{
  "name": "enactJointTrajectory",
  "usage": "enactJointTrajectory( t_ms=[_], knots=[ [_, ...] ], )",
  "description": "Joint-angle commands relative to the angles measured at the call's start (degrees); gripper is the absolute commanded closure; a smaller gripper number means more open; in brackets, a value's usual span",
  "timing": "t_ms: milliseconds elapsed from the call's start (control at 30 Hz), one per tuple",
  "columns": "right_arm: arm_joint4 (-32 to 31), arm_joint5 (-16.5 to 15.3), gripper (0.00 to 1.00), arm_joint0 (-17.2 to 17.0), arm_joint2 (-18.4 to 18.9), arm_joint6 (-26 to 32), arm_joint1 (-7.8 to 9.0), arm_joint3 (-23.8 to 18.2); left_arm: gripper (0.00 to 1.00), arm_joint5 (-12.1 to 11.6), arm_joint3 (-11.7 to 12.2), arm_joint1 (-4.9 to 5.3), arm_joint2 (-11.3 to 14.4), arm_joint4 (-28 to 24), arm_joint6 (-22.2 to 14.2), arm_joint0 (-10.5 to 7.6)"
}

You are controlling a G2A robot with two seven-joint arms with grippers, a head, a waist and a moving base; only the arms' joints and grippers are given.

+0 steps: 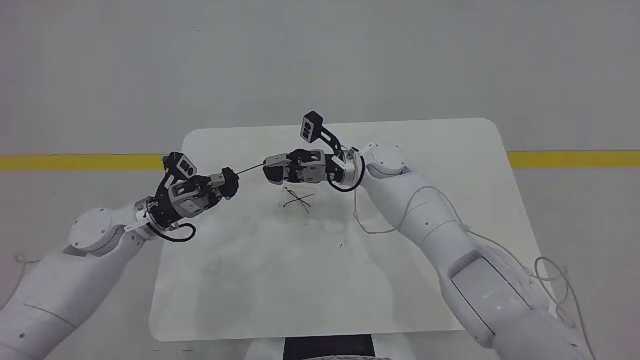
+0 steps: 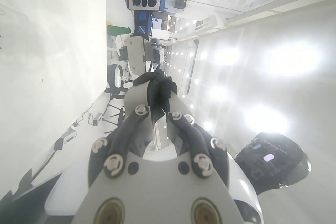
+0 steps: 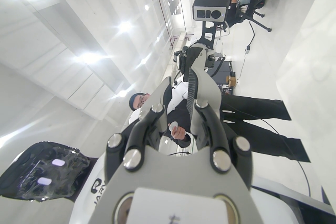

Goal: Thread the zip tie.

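A thin black zip tie point(image 1: 249, 169) runs in a straight line above the white table point(image 1: 420, 260), bridging my two grippers. My left gripper point(image 1: 230, 178) holds its left end; in the left wrist view that gripper point(image 2: 158, 78) has its black pads pressed together. My right gripper point(image 1: 268, 168) meets the tie's other end. In the right wrist view that gripper point(image 3: 182, 74) has its fingers only a narrow gap apart, and the tie itself is hidden there. Both grippers hover over the table's back left part, facing each other.
A few loose black zip ties point(image 1: 297, 198) lie crossed on the table just in front of the right gripper. The table's left edge point(image 1: 170, 230) runs under the left arm. A person in black stands beyond the table in the right wrist view.
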Motion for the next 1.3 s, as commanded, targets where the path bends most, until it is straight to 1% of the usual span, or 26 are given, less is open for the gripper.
enactJointTrajectory(
  t_ms=[0,33,67,500,600,667,767,800,867,967,1033,1067,1100,1133,1200,1233,1267],
  knots=[
    [-0.16,0.08,0.89,0.0,0.08,-0.04,-0.02,0.01,1.0,0.0,0.0,0.0,0.0,0.0,0.0,0.0],
    [-0.27,0.09,0.93,-0.01,0.14,-0.09,-0.03,0.02,1.0,0.0,0.0,0.0,0.0,0.0,0.0,0.0],
    [-0.36,0.1,1.0,-0.01,0.18,-0.12,-0.04,0.03,1.0,0.0,0.0,0.0,0.0,0.0,0.0,0.0],
    [-1.43,-0.21,1.0,-0.3,0.94,-0.6,-0.08,-0.22,1.0,0.0,0.0,0.0,0.0,0.0,0.0,0.0],
    [-1.58,-0.22,1.0,-0.51,1.14,-0.75,-0.07,-0.43,0.89,0.42,-0.65,-0.28,0.18,0.65,1.55,-0.04],
    [-1.62,-0.19,1.0,-0.65,1.27,-0.92,-0.06,-0.54,0.71,0.53,-0.78,-0.46,0.11,0.8,1.73,-0.01],
    [-1.75,-0.13,1.0,-0.85,1.46,-1.06,-0.05,-0.68,0.72,0.53,-0.75,-0.74,-0.13,0.84,1.67,0.06],
    [-1.8,-0.12,1.0,-0.9,1.52,-1.07,-0.03,-0.7,0.71,0.54,-0.73,-0.81,-0.2,0.87,1.68,0.1],
    [-1.92,-0.08,1.0,-1.0,1.7,-1.07,0.01,-0.73,0.65,0.61,-0.7,-0.99,-0.4,0.99,1.66,0.18],
    [-2.19,0.0,1.0,-1.1,1.92,-1.13,0.08,-0.83,0.51,0.82,-0.67,-1.21,-0.7,1.2,1.56,0.31],
    [-2.39,0.05,1.0,-1.15,2.01,-1.21,0.11,-0.94,0.38,0.94,-0.67,-1.34,-0.88,1.31,1.47,0.42],
    [-2.49,0.08,1.0,-1.18,2.08,-1.25,0.12,-1.06,0.33,0.97,-0.71,-1.43,-1.0,1.37,1.46,0.49],
    [-2.55,0.1,1.0,-1.22,2.14,-1.31,0.13,-1.2,0.33,1.01,-0.8,-1.51,-1.07,1.38,1.49,0.55],
    [-2.58,0.14,1.0,-1.28,2.17,-1.41,0.13,-1.37,0.41,1.05,-0.92,-1.58,-1.15,1.38,1.52,0.59],
    [-2.43,0.32,1.0,-1.55,2.13,-1.39,0.05,-2.05,0.46,1.22,-1.19,-1.76,-1.28,1.43,1.55,0.65],
    [-2.31,0.5,1.0,-1.68,2.05,-1.24,-0.02,-2.35,0.51,1.32,-1.31,-1.85,-1.3,1.48,1.55,0.65],
    [-2.04,0.7,1.0,-1.83,1.98,-0.95,-0.1,-2.67,0.53,1.42,-1.41,-1.96,-1.32,1.58,1.56,0.63]
  ],
)
